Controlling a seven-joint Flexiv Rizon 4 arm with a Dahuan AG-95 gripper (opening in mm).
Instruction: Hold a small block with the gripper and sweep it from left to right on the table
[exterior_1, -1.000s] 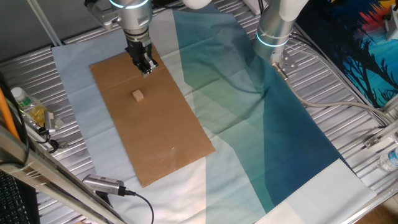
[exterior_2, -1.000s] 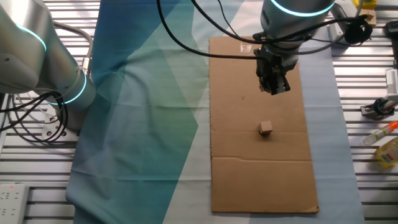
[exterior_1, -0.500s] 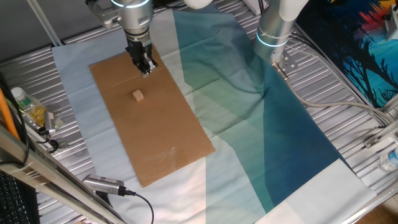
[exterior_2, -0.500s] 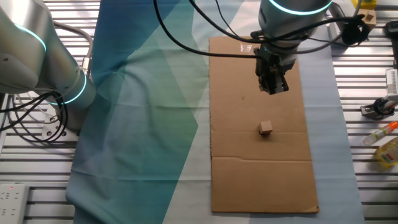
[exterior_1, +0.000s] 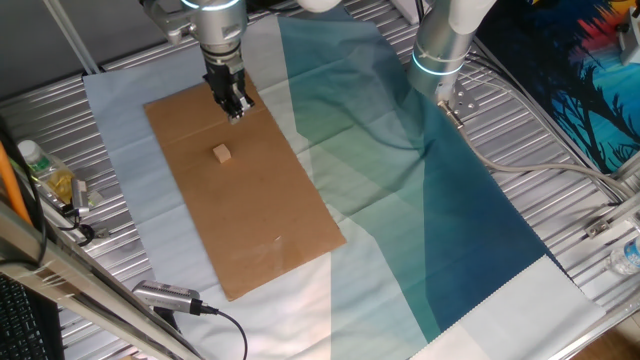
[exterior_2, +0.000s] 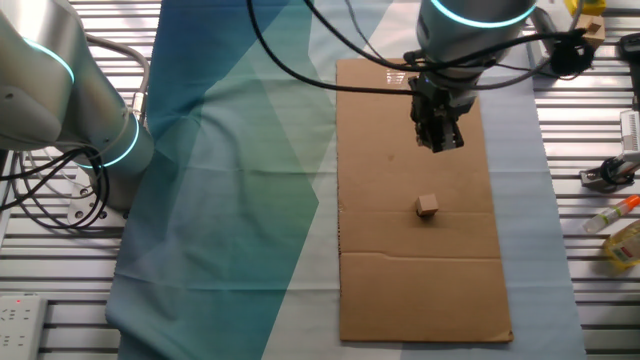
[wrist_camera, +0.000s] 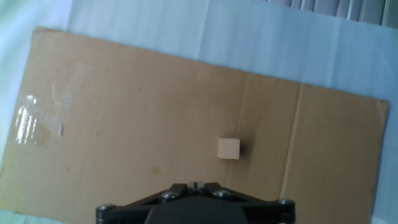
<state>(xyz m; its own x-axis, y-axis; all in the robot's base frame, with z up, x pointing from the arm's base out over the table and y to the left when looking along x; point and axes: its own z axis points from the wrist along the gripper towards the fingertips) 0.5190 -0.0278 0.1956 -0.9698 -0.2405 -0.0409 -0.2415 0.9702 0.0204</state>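
Note:
The small block (exterior_1: 221, 152) is a pale tan cube lying alone on the brown cardboard sheet (exterior_1: 260, 230). It also shows in the other fixed view (exterior_2: 427, 205) and in the hand view (wrist_camera: 229, 149). My gripper (exterior_1: 236, 111) hangs above the cardboard, up and away from the block; in the other fixed view (exterior_2: 441, 145) it is well above the cube. In the hand view (wrist_camera: 195, 185) its two fingers meet with no gap and hold nothing.
A second silver arm (exterior_1: 440, 50) stands at the back over the teal cloth (exterior_1: 440, 200). Bottles and tools lie at the table edge (exterior_1: 50, 180). A cable and handheld device (exterior_1: 165, 296) lie near the front. More tools sit on the ribbed metal (exterior_2: 610, 175).
My gripper has stayed still over the cardboard, away from the block. The block has not moved.

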